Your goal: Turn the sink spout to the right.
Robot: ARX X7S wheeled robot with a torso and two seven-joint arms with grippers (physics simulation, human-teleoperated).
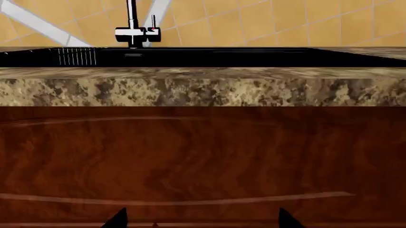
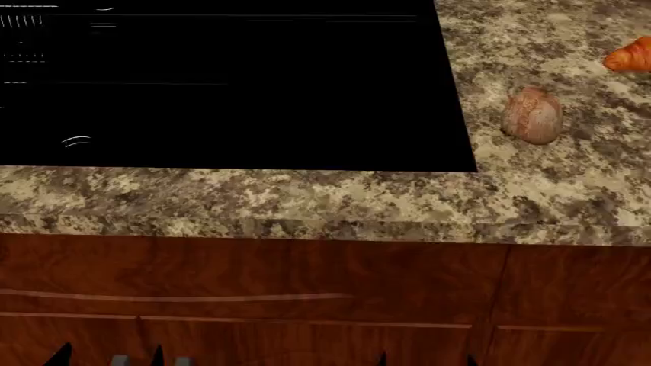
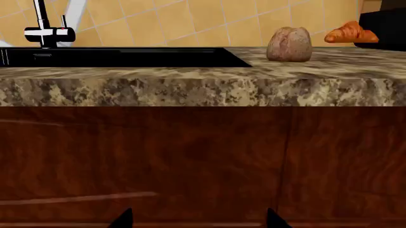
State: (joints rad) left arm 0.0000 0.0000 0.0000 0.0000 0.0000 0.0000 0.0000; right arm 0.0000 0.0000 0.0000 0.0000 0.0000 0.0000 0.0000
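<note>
The sink spout [image 1: 131, 16] rises as a thin chrome tube from its shiny chrome base at the far edge of the sink [image 1: 254, 57], against a wall of tan tiles [image 1: 266, 21]; in the left wrist view it runs up out of frame, so where its outlet points cannot be told. A short chrome lever [image 1: 153, 23] with a red dot stands just beside it on the same base. In the right wrist view the sink spout [image 3: 42, 19] again stands behind the sink [image 3: 127, 57]. From the head view the sink [image 2: 254, 84] fills the area from about 9 to 12 o'clock, a glossy black basin set into a speckled granite counter [image 2: 305, 198]. On the counter at about 2 o'clock from the picture's middle lies a brown rounded bread roll [image 2: 532, 114], well apart from the basin's corner, and farther out at 2 o'clock an orange croissant [image 2: 630, 57]. Below the counter's front edge run reddish wooden cabinet fronts [image 2: 254, 290]. The left gripper [image 1: 198, 219] and right gripper [image 3: 198, 218] hang low before those fronts, each with its two dark fingertips spread wide and nothing between them.
</note>
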